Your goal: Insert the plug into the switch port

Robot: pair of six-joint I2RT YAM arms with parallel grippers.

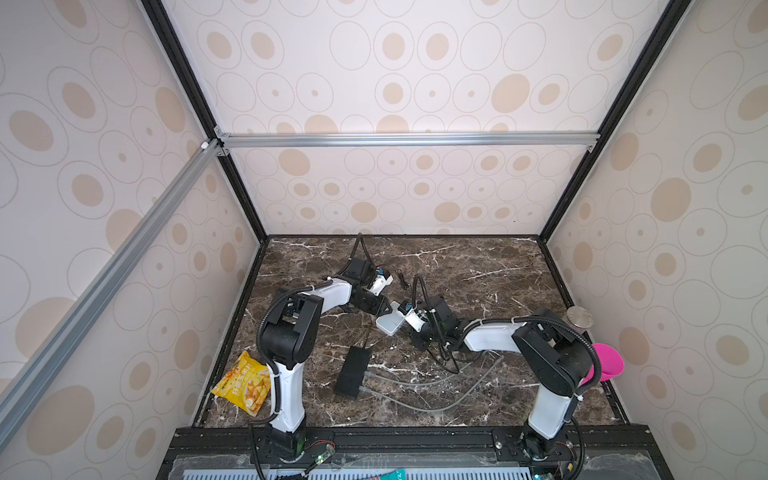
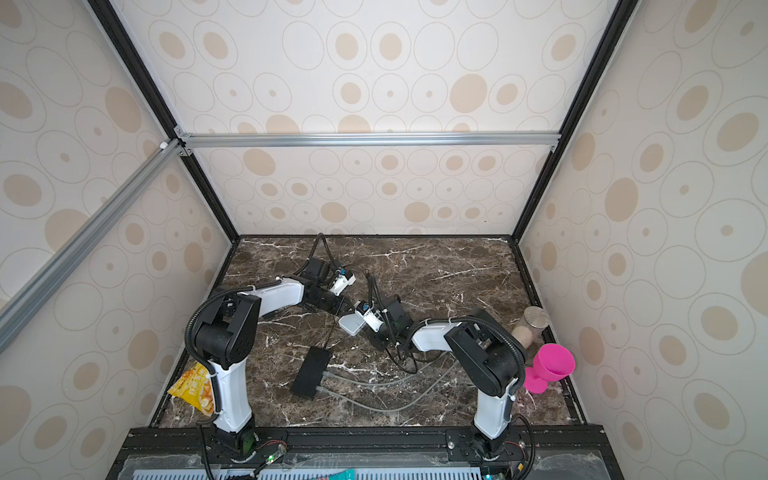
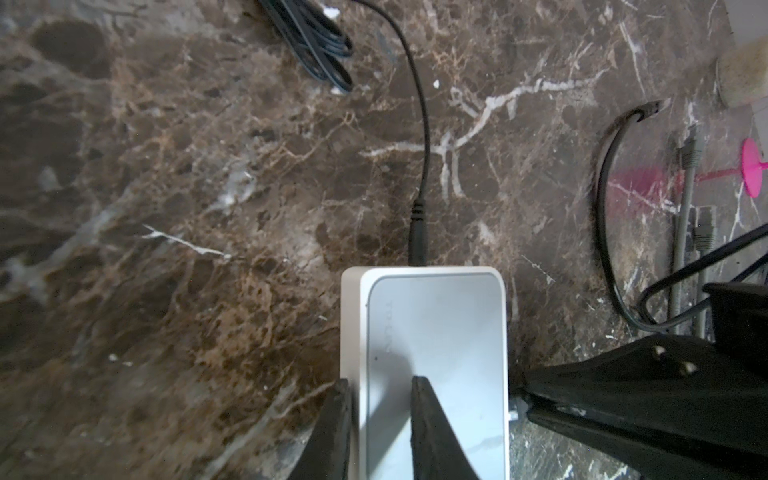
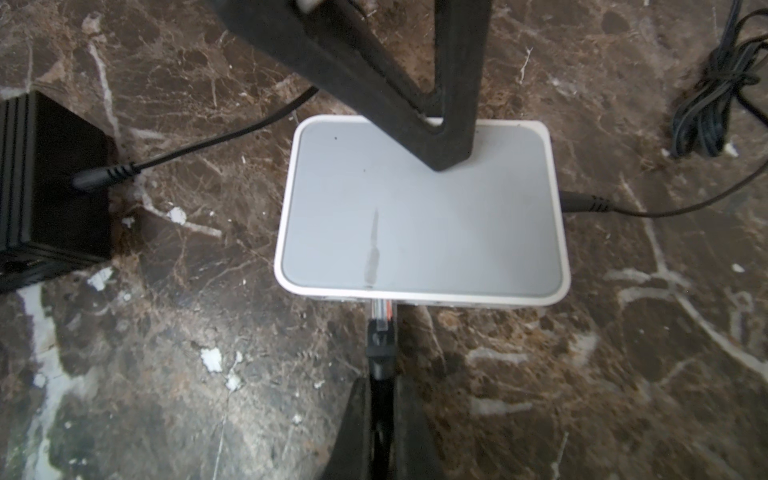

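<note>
The white switch (image 4: 419, 216) lies flat in the middle of the table (image 4: 158, 374), between the two arms. The left gripper (image 3: 380, 382) sits on the switch's edge opposite the plug (image 4: 380, 316), jaws narrowly parted, one finger (image 3: 334, 428) against the side wall and the other on the grey top; whether they truly pinch it is hard to tell. The right gripper (image 4: 382, 384) is clamped tight on the plug's black boot, and the plug's clear tip meets the switch's side face.
</note>
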